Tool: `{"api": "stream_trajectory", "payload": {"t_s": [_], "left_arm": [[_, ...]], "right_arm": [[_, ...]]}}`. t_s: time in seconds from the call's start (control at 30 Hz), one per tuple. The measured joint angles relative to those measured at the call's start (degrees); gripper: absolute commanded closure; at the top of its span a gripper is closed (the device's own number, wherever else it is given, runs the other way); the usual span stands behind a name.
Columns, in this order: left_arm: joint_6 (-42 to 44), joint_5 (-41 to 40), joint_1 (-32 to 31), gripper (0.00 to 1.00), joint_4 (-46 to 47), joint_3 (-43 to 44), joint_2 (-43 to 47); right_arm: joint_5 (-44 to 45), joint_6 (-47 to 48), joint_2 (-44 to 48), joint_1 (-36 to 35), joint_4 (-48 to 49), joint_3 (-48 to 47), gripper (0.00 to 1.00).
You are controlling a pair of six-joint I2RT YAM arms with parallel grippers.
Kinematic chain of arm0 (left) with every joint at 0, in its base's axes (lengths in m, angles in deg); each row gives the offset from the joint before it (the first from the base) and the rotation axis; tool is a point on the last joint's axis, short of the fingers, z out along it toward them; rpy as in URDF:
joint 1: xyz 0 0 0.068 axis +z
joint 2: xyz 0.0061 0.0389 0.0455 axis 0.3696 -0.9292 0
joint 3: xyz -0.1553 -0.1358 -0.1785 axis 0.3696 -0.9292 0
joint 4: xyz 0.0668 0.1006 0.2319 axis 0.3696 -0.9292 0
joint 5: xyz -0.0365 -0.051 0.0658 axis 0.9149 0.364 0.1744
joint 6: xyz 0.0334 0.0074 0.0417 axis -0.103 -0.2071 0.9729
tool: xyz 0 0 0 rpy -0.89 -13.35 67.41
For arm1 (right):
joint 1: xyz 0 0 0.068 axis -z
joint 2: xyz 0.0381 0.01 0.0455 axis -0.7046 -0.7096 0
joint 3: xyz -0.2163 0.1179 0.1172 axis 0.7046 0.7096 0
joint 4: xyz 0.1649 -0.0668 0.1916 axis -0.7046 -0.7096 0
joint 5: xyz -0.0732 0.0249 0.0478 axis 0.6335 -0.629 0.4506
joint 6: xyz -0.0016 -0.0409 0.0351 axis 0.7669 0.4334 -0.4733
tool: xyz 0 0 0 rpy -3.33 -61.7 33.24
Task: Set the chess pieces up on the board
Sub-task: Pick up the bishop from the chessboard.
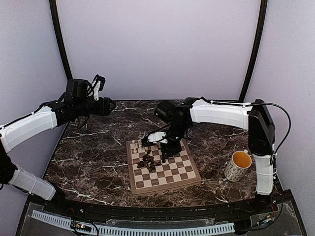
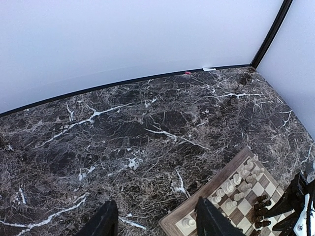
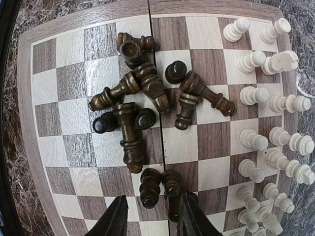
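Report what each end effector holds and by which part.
Nothing is held. The left end effector is open above the table; the right end effector is open over standing dark pieces.

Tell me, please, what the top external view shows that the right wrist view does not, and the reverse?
Only the top external view shows the mug on the table to the right of the board, and the left arm raised well away from it. Only the right wrist view shows that most dark pieces lie toppled in a heap, with two just in front of the open fingers of the right gripper. Both show the board, the dark pile and the cream pieces standing along one edge.
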State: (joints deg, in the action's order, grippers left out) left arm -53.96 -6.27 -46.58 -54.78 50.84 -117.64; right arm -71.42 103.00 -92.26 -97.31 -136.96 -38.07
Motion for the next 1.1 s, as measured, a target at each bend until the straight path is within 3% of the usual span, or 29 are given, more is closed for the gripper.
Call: {"api": "stream_trajectory", "payload": {"t_s": [0.77,1.1], "left_arm": [[0.2,0.9,0.0,0.44,0.0,0.0,0.0],[0.2,1.3,0.0,0.44,0.0,0.0,0.0]], "right_arm": [[0.0,0.4,-0.9,-0.8,-1.0,1.0,0.79],[0.0,0.2,-1.4,-1.0,-1.0,1.0,0.91]]}}
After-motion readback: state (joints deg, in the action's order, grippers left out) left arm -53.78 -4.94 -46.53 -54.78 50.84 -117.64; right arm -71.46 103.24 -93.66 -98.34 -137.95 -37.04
